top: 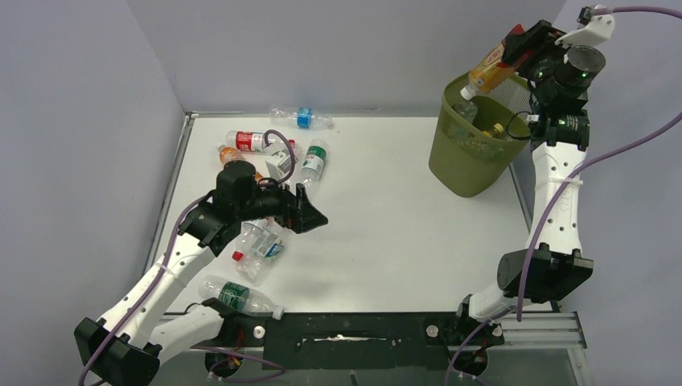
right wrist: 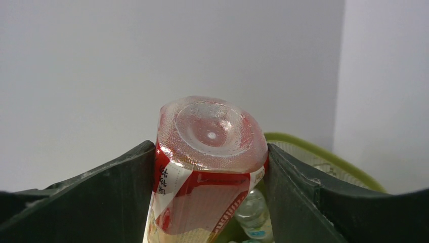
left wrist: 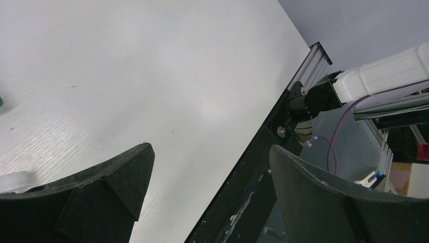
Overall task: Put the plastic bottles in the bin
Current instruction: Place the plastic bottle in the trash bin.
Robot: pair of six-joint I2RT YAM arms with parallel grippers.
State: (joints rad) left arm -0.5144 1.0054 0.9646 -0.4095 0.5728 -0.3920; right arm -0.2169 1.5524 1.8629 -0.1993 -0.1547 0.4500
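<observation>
1. Two grippers show, well apart. The left gripper (top: 310, 211) hangs over the left-middle of the flat white table (top: 386, 209), and the right gripper (top: 508, 55) is raised above the far right corner.
2. The right gripper's fingers (right wrist: 116, 195) pinch a yellowish clear plastic bottle with a red-and-white label (right wrist: 207, 167) by its sides. Its dimpled base faces the wrist camera. In the top view the bottle slants neck-down over the rim of the bin, and its cap is just above the opening.
3. The olive-green plastic mesh bin (top: 462, 165) stands upright at the far right of the table. A clear bottle lies inside it, beside a yellow-capped item (top: 499, 129) that may be another bottle. The mesh hides too much to be sure.
4. The left gripper's fingers (left wrist: 111, 187) are spread wide with nothing between them. Below them are only bare table and the black front rail (left wrist: 238, 192).
5. At least seven bottles lie on their sides on the left half of the table:
   - a clear bottle with a blue label (top: 301, 118) against the far edge
   - a clear bottle with a red label (top: 249, 141)
   - an orange bottle (top: 233, 154) just beside the red-labelled one
   - a clear bottle with a green-and-white label (top: 314, 161) near the left gripper
   - a crumpled clear bottle with a red cap (top: 259, 245) and another clear bottle overlapping it, under the left arm
   - a clear bottle with a dark green label (top: 237, 296) at the near edge
</observation>
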